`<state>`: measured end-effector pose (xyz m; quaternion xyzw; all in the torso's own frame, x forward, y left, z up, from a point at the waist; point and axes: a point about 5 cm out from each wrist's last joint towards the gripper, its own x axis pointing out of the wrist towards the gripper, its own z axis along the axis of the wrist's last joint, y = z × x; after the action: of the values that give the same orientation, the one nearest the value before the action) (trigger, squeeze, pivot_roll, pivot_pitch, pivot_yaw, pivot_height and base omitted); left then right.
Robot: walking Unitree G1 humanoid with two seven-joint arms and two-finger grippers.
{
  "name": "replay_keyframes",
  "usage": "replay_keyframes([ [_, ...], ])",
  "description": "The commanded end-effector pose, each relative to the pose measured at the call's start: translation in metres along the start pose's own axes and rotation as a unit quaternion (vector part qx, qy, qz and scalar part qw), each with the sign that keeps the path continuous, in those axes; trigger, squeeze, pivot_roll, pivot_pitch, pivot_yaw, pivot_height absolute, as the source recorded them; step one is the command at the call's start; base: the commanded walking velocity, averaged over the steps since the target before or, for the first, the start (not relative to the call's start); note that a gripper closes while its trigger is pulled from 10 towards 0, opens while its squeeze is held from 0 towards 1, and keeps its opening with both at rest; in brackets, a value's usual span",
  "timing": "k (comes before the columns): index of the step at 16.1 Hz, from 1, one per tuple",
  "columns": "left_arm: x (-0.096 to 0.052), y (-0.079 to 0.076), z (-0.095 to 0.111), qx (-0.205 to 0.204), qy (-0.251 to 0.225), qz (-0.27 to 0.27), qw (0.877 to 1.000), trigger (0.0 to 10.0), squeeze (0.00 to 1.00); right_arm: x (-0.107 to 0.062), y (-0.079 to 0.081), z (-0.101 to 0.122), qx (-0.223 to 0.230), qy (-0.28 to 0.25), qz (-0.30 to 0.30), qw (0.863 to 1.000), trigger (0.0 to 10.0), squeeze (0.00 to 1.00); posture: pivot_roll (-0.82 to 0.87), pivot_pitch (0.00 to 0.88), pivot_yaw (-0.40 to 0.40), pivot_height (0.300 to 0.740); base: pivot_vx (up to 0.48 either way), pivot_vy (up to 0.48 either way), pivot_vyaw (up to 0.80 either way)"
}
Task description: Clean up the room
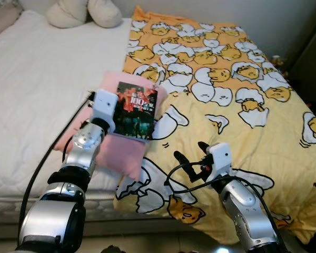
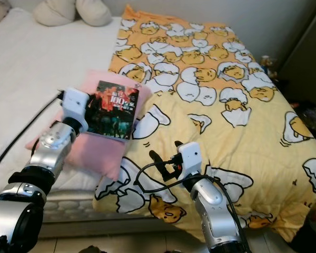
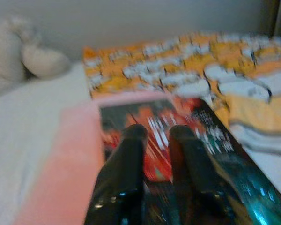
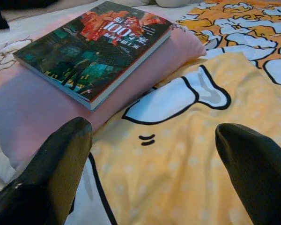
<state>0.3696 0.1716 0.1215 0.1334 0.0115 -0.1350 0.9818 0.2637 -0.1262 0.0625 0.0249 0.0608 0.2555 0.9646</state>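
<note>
Over the near end of the book [image 1: 137,110], left gripper [image 3: 157,140] is hovering low, fingers [image 3: 126,164] nearly together with nothing between them; contact with the cover cannot be told. Book is lying flat on a pink pillow [image 1: 118,153], left of the yellow egg-print blanket [image 1: 237,79]. Right gripper [image 4: 154,159] is hanging above that blanket, near side, fingers spread wide, empty. Pillow is resting on the white mattress [image 1: 37,89]; cream cushions [image 1: 84,13] are sitting at the far end.
</note>
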Motion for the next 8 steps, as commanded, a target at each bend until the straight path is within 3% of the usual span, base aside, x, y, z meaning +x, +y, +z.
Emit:
replay_keyframes([
  [1, 0.004, 0.003, 0.0, -0.016, 0.017, 0.024, 0.999, 10.0, 1.0, -0.002, -0.002, 0.0, -0.001, -0.002, -0.003, 1.0, 10.0, 0.0, 0.02, 0.0, -0.043, 0.74, 0.0, 0.0, 0.0],
  [5, 0.004, 0.017, 0.0, -0.019, 0.028, 0.089, 0.995, 10.0, 1.0, -0.002, -0.001, 0.0, 0.002, -0.005, -0.003, 1.0, 10.0, 0.0, 0.01, 0.0, -0.044, 0.74, 0.0, 0.0, 0.0],
  [8, 0.006, 0.02, 0.009, -0.041, 0.003, 0.08, 0.996, 10.0, 1.0, -0.005, -0.003, -0.001, 0.001, -0.002, -0.008, 1.0, 10.0, 0.0, 0.0, 0.0, -0.042, 0.74, 0.0, 0.0, 0.0],
])
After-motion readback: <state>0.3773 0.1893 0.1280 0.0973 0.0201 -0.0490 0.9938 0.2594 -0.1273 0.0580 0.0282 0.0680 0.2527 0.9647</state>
